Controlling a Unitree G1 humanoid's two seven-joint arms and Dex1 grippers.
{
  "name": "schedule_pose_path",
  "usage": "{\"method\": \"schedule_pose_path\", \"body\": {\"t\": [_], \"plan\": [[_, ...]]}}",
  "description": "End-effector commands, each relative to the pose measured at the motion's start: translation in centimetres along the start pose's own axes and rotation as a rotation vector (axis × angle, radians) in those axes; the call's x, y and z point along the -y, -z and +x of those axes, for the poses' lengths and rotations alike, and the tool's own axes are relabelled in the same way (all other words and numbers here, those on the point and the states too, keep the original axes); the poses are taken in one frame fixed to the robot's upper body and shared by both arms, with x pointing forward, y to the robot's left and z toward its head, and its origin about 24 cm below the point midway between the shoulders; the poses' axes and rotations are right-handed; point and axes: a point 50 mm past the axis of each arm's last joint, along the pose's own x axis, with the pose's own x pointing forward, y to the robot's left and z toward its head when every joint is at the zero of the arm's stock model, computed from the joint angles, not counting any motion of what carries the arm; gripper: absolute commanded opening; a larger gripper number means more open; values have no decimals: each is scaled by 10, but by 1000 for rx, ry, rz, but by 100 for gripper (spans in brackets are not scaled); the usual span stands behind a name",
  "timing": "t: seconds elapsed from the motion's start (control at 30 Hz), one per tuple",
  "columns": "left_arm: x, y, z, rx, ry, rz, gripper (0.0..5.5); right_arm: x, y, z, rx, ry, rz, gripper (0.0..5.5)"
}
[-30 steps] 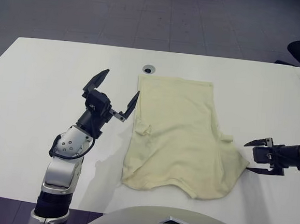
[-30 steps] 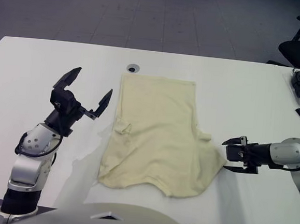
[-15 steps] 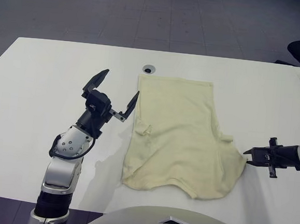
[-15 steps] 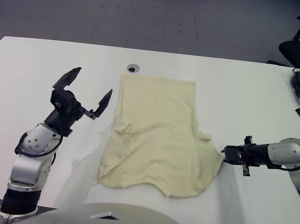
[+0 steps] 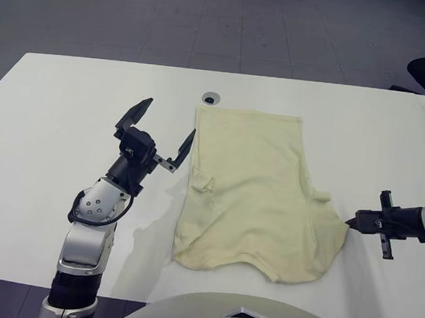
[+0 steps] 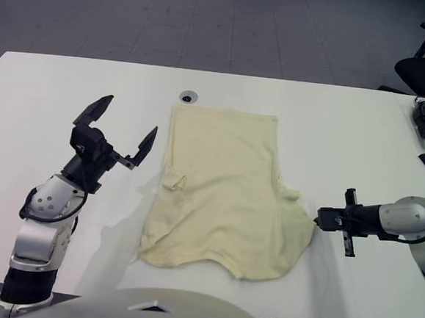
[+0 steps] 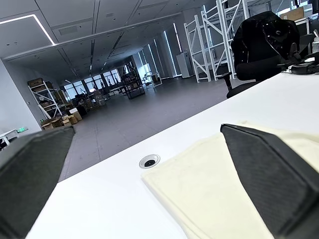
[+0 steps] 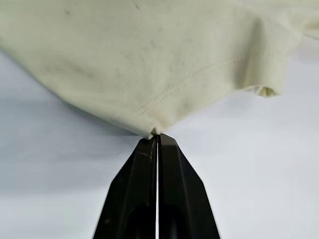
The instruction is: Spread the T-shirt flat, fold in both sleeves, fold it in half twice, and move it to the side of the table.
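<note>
A: Report change at right pincer [image 5: 351, 222].
B: Spread and lying flat beside the cloth one second ago; since then pressed together. Now pinching the near right corner of the T-shirt [image 5: 258, 192], with a small peak of fabric caught at the very tips.

A: Report left pincer [image 5: 169, 119].
B: Unchanged. Held spread wide above the counter [image 5: 54, 117], just beside the left edge of the garment, touching nothing.

A: Locate the T-shirt.
B: Lying mid-counter, straight edge toward the far side, near the cable port [image 5: 211, 98]. Not shifted as a whole during the last second. Fairly flat across the far half; rumpled at the near left corner, with small turned-up tabs on both side edges. Cannot tell the sleeve state.

A: State meaning for the task.
B: Judged as still within the spreading step. With the right corner gripped, ready for an outward pull to remove slack. Treat the hold as shallow: pull low and slowly to avoid slipping off. Probably requires a matching pinch on the left side before tensioning; otherwise risks dragging the whole garment rightward. Leaves both halvings and the transfer to the counter side outstanding.
</note>
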Motion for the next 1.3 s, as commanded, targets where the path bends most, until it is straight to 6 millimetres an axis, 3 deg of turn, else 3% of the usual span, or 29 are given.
{"method": "schedule_pose_path", "body": {"t": [0.03,0.53,0.93,1.3], "plan": [[-2,1,1,-9,5,11,540,0,1,-5,-15,1,-6,1],[-3,2,2,-10,8,12,540,3,-3,-17,27,30,13,1],[-3,1,5,-5,14,12,540,-3,0,-13,-48,8,-22,190],[-2,1,5,-4,12,13,540,-5,-9,-8,-59,-28,-93,372]]}}
